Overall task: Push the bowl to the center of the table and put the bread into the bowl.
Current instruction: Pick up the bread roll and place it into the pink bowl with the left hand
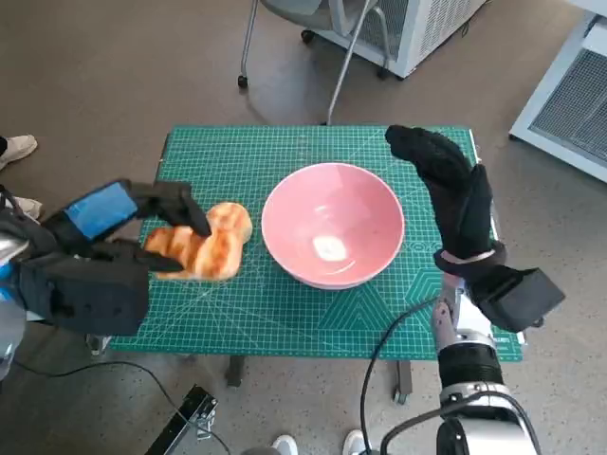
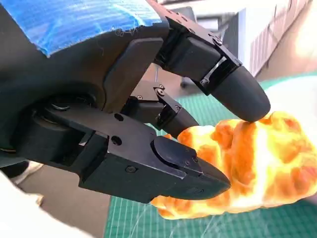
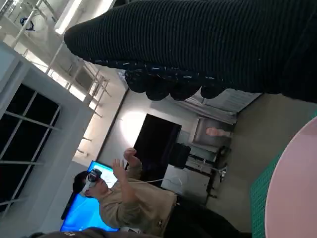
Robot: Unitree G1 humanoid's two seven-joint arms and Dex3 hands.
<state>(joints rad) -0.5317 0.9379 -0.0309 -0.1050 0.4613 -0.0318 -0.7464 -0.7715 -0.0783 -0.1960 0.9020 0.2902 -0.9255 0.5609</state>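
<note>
left hand: I see my left hand (image 1: 142, 223) gripping the bread (image 1: 204, 244), fingers (image 2: 237, 91) over its top and a lower finger under its near side in the left wrist view. Blue tape on the hand's back faces up.
bread: golden, lumpy croissant-like piece, at the left part of the desk (image 1: 285, 313), just left of the bowl (image 1: 332, 223) and not in it. I can't tell from the head view whether it rests on the mat or is lifted slightly.
bowl: pink, upright, roughly mid-desk on the green cutting mat (image 1: 313, 147). A bright reflection sits in its bottom. Its rim shows as a pink arc at the edge of the right wrist view.
right hand: my right hand (image 1: 455, 190), in the black glove, is released, fingers spread, holding nothing. It hovers just right of the bowl, well above its rim and not touching it.
surroundings: chair legs (image 1: 285, 47) and a white cabinet (image 1: 417, 28) beyond the desk; a person (image 3: 129, 198) with both hands raised in the right wrist view.
</note>
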